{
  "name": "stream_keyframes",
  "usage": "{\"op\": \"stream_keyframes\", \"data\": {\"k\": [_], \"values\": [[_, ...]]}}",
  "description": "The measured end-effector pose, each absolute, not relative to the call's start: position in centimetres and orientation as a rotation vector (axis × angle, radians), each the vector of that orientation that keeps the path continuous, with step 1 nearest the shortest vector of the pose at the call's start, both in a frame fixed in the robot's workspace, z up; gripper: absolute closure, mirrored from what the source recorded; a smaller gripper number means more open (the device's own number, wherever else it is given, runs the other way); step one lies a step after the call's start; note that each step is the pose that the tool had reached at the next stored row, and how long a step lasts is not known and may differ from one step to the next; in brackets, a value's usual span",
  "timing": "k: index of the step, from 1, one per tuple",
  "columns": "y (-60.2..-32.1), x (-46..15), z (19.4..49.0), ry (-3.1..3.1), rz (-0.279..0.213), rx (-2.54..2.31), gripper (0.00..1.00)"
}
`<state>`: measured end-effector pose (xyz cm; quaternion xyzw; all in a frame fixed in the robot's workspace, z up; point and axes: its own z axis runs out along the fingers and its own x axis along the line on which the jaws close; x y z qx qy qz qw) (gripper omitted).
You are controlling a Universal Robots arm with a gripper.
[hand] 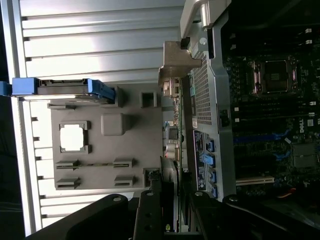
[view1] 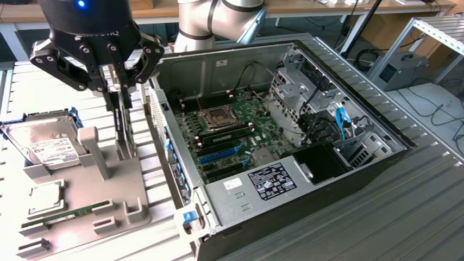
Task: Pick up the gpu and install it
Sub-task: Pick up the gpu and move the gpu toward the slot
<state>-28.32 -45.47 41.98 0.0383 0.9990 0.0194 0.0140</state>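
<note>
Black and edge-on, the gpu (view1: 125, 130) stands pinched in the jaws of our gripper (view1: 119, 95) at the grey tray (view1: 87, 185), beside the open case (view1: 217, 68); we judge it grasped, not yet installed.

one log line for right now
tool: shut on gpu | gpu: upright, over grey holder | pc case: open, gpu not in it

This is a robotics lab or workshop. An industrial robot arm (view1: 217, 22) rises at twelve o'clock beside an opened computer case (view1: 217, 68) on a ribbed metal desk (view1: 406, 217). Wooden workbenches (view1: 305, 6) and loose cables (view1: 440, 115) lie toward two o'clock.
</note>
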Motion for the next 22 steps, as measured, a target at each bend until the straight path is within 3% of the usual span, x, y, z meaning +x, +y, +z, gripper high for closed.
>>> {"op": "stream_keyframes", "data": {"k": [22], "values": [[-45.47, -27.36, 41.63, 3.111, 0.058, 0.119, 0.74]]}}
